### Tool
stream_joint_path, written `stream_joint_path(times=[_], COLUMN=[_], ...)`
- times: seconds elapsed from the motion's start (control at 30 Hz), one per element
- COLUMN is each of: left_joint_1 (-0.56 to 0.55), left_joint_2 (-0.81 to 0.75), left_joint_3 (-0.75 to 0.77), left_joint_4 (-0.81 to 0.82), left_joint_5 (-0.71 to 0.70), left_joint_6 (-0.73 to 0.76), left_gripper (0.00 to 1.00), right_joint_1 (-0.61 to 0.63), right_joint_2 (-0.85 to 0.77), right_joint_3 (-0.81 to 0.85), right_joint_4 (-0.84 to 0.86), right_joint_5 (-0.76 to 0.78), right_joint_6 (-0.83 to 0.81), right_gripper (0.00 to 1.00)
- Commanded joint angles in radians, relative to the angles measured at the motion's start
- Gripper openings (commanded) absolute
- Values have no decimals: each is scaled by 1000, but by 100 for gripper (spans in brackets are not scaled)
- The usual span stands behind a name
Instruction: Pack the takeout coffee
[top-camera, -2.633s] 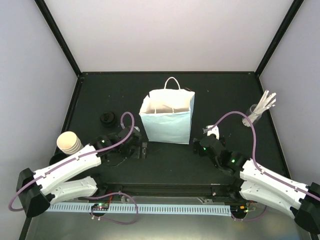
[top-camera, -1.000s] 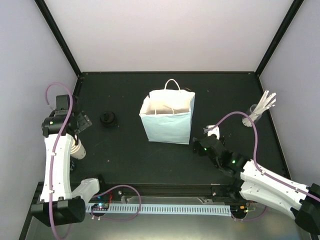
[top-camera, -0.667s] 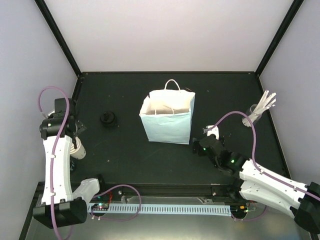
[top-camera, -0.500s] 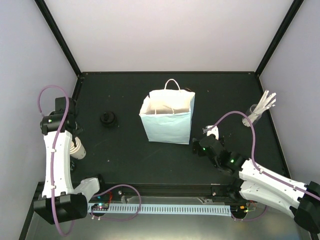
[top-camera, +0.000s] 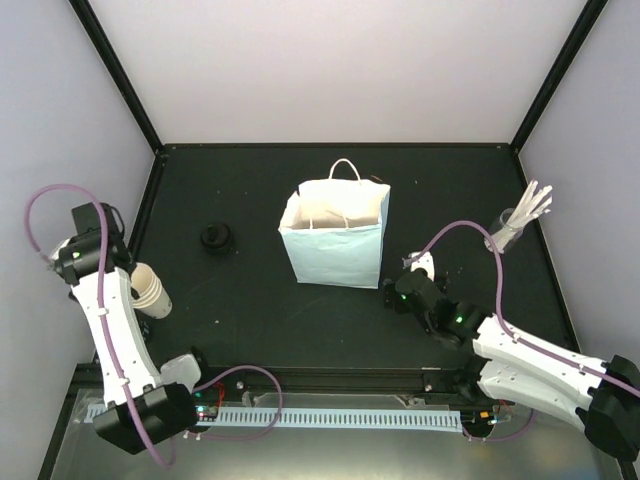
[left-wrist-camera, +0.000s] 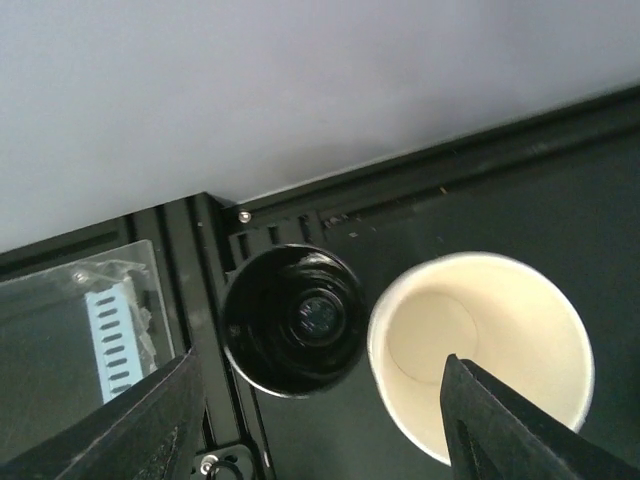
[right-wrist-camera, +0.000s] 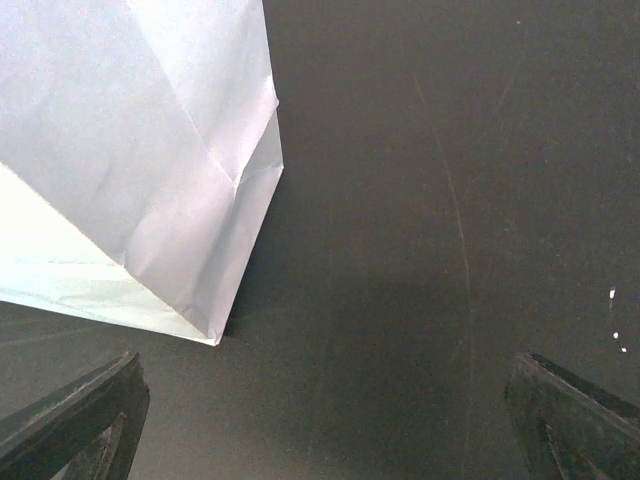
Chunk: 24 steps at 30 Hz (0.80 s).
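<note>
A stack of cream paper cups stands near the table's left edge, and its open top cup shows in the left wrist view. Beside it lies a black round lid-like piece, hollow side up. Another black lid lies further in on the table. My left gripper hangs above the cups, looking down. It is open; the black piece and the cup's rim lie between its fingers, untouched. My right gripper is open and empty, low beside the bag's right corner.
A light-blue paper bag stands open at mid-table. A clear glass of white sticks is at the right edge. The black frame rail and the pale wall run close behind the cups.
My left arm swung from beside the bag out to the far left and now hangs over the cup stack, its jaws a little narrower. The right arm barely moved.
</note>
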Motion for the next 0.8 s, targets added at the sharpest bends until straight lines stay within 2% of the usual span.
stream_joint_path(times=[0.0, 0.13, 0.27, 0.53, 0.67, 0.77], left_joint_1=[142, 268, 354, 391, 420, 431], left_joint_2=[-10, 14, 28, 88, 107, 129], left_joint_3=[61, 60, -2, -82, -145, -181], left_joint_4=[-59, -71, 12, 108, 169, 210], left_joint_5=[19, 68, 195, 241, 250, 248], left_joint_6=[-89, -146, -142, -175, -168, -155], left_gripper=[66, 66, 64, 62, 53, 51], right_joint_1=[-3, -4, -3, -3, -4, -4], right_joint_2=[17, 19, 18, 14, 8, 5], right_joint_3=[26, 27, 26, 24, 22, 20], right_joint_4=[26, 28, 32, 31, 32, 35], right_joint_5=[5, -1, -12, -19, -21, -21], right_joint_6=[3, 1, -4, -7, -9, -9], right_gripper=[100, 100, 100, 100, 100, 100])
